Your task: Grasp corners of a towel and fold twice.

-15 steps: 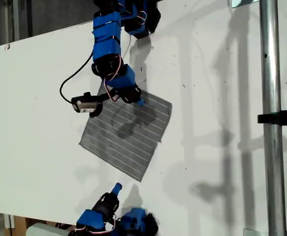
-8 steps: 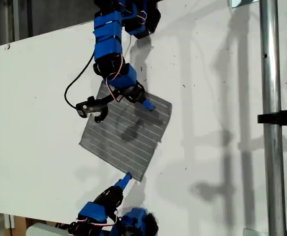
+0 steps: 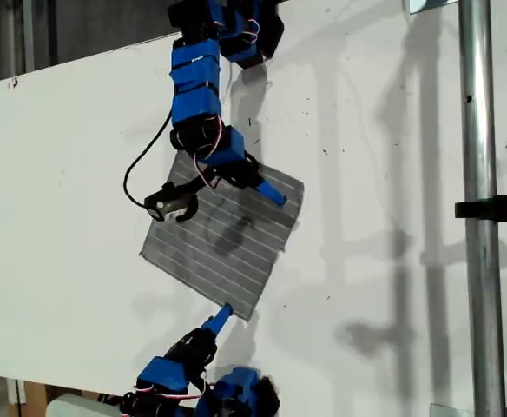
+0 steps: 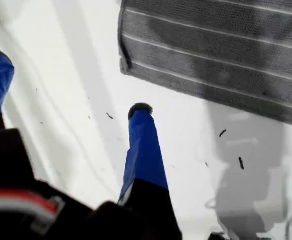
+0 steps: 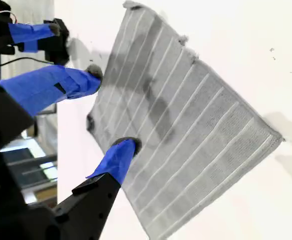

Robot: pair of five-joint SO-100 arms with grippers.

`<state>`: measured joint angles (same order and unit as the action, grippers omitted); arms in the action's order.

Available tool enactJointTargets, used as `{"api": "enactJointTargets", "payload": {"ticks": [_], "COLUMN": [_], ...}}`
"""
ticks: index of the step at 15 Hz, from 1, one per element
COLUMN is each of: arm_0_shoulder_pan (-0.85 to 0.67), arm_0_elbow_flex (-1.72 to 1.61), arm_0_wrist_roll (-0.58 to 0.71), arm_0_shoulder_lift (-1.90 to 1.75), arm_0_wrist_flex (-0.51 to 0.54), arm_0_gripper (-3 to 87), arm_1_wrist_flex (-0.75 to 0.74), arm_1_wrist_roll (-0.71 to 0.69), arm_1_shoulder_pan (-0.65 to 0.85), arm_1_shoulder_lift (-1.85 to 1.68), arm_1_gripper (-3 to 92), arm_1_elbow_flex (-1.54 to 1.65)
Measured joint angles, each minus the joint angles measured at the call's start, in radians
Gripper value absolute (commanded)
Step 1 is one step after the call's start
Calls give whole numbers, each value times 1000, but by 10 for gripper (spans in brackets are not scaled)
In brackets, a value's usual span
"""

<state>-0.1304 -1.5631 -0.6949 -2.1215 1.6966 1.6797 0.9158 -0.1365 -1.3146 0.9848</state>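
Both tools released: first tool [image 4: 68,107] beside towel [image 3: 223,239] corner [image 4: 123,65], second tool [image 5: 111,107] over it. We should pinch corners low.

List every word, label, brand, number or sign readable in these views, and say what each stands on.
None: no view shows any readable text.
The towel bears only thin pale stripes, no label or tag.
My first gripper and my second gripper show plain blue and black parts with no markings.
The white table carries only small dark specks, not characters.
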Motion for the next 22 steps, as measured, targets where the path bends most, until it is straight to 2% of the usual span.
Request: {"api": "enactJointTargets", "payload": {"ticks": [4, 9, 11, 22], "arm_0_shoulder_pan": [-28, -40, -46, -46], "arm_0_elbow_flex": [-14, -31, -34, -64], "arm_0_wrist_roll": [0, 0, 0, -5], "arm_0_shoulder_lift": [0, 0, 0, -38], "arm_0_wrist_flex": [0, 0, 0, 0], "arm_0_gripper": [214, 214, 214, 211], "arm_1_wrist_flex": [12, 23, 21, -97], "arm_1_wrist_roll": [149, 443, 508, 566], "arm_1_shoulder_pan": [-15, -118, -127, -80], "arm_1_shoulder_lift": [84, 201, 244, 396], "arm_1_gripper": [415, 407, 402, 380], "arm_1_elbow_flex": [-35, -60, -60, -60]}}
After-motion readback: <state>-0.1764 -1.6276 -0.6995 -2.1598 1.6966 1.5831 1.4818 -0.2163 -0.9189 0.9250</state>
